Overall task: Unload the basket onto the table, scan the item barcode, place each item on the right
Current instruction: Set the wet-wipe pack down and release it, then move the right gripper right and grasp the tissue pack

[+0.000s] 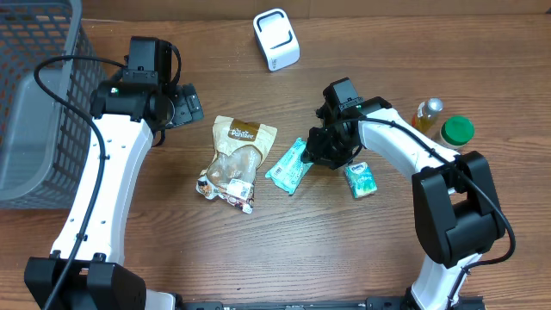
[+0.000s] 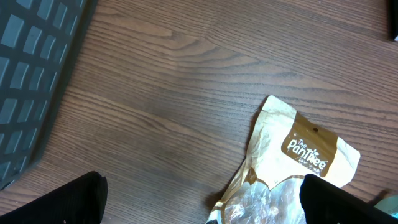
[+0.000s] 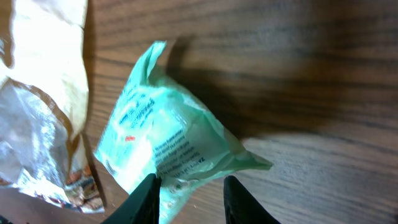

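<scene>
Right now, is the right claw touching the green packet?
Cannot tell. In the right wrist view the right claw straddles the green packet, but neither contact nor gap shows plainly.

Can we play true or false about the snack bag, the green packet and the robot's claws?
1. The brown snack bag lies on the table next to the mint green packet. True.
2. The left gripper is holding the snack bag. False: it is open and holds nothing.
3. The white scanner sits inside the gray basket. False: it stands on the table, well away from the basket.
4. The right gripper has one finger on each side of the mint green packet's edge. True.
</scene>
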